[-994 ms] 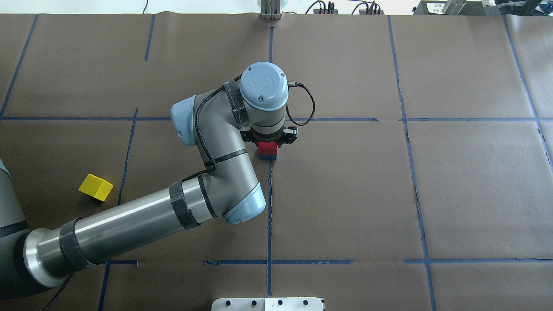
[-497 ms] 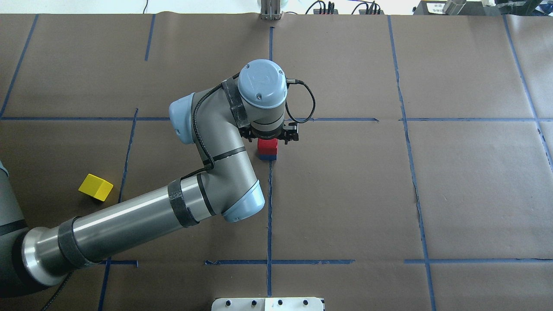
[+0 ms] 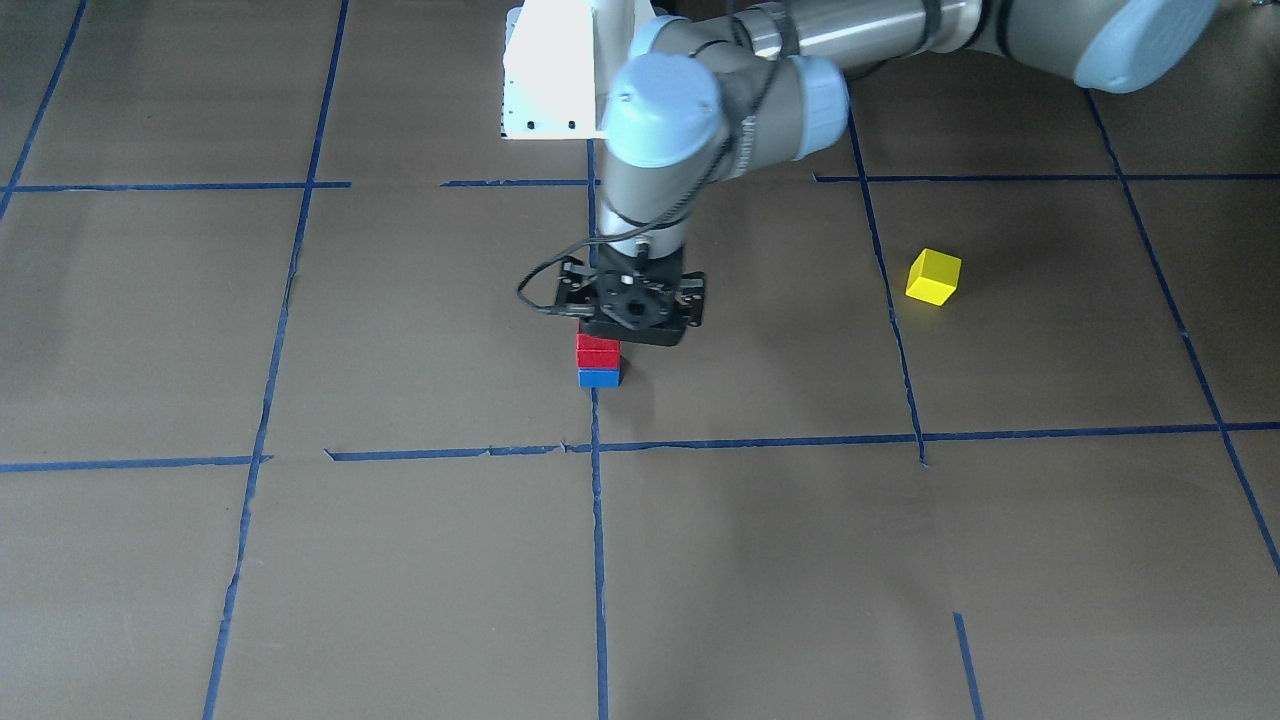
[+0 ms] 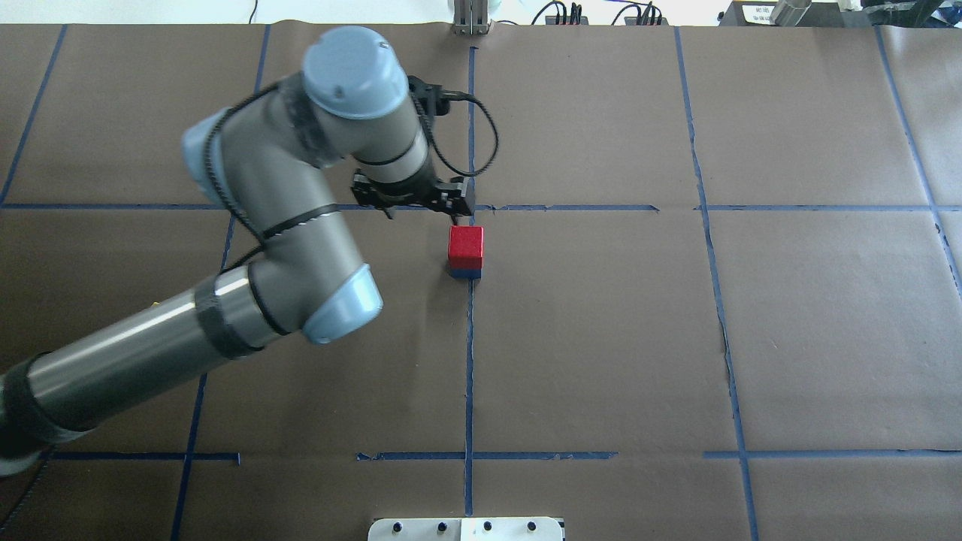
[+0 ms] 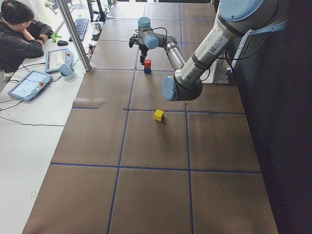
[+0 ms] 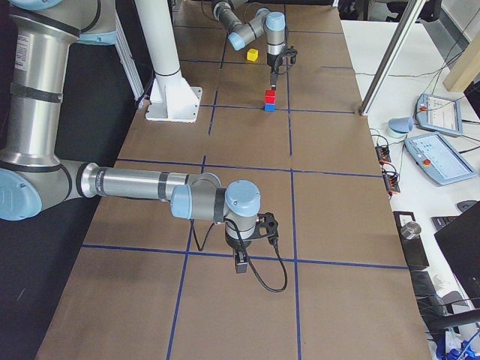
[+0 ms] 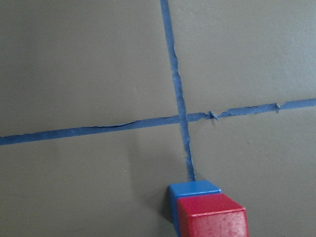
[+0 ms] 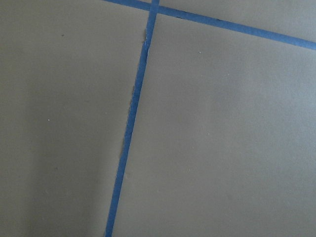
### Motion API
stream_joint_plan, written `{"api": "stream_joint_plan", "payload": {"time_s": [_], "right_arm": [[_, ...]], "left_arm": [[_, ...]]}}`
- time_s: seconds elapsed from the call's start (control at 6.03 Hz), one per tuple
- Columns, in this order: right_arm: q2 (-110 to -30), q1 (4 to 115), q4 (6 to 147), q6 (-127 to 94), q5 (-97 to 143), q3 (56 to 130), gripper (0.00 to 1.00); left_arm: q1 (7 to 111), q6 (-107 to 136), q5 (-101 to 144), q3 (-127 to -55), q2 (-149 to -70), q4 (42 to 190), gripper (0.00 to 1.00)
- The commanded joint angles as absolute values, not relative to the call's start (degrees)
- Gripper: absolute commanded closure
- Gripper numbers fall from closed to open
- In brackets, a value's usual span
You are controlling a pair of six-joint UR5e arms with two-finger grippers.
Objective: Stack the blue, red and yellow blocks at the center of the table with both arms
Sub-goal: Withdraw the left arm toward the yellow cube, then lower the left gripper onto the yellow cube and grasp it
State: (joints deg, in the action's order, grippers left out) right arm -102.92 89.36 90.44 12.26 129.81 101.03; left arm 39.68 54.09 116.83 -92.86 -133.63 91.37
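Overhead exterior, red block point(image 4: 466, 244) on blue block point(image 4: 465, 274), L gripper point(image 4: 421, 213) near, jaws apart.

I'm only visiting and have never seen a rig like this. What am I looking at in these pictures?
A left arm and a right arm, jointed robots, share a paper-covered table. Six cameras caught one moment: overhead, facing the robot, one at each table end, one on each wrist. A red block sits on a blue block at the centre; a yellow block lies apart. The left gripper is moving up and away from the stack, open and empty. The right gripper hangs elsewhere; I cannot tell whether it is open.
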Motion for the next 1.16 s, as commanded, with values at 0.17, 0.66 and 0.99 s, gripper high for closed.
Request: {"api": "stream_joint_plan", "payload": {"time_s": [0.17, 0.66, 0.99], "right_arm": [[-102.9, 89.4, 90.4, 12.3, 129.8, 100.9, 0.00], [-102.9, 89.3, 90.4, 12.2, 129.8, 100.9, 0.00], [-102.9, 89.4, 90.4, 12.3, 129.8, 100.9, 0.00]], "left_arm": [[47.7, 30.9, 120.1, -112.9, -106.4, 92.4, 0.00], [48.3, 28.7, 119.9, -111.7, -84.1, 118.6, 0.00], [47.5, 36.3, 119.3, -109.7, -85.0, 119.5, 0.00]]}}
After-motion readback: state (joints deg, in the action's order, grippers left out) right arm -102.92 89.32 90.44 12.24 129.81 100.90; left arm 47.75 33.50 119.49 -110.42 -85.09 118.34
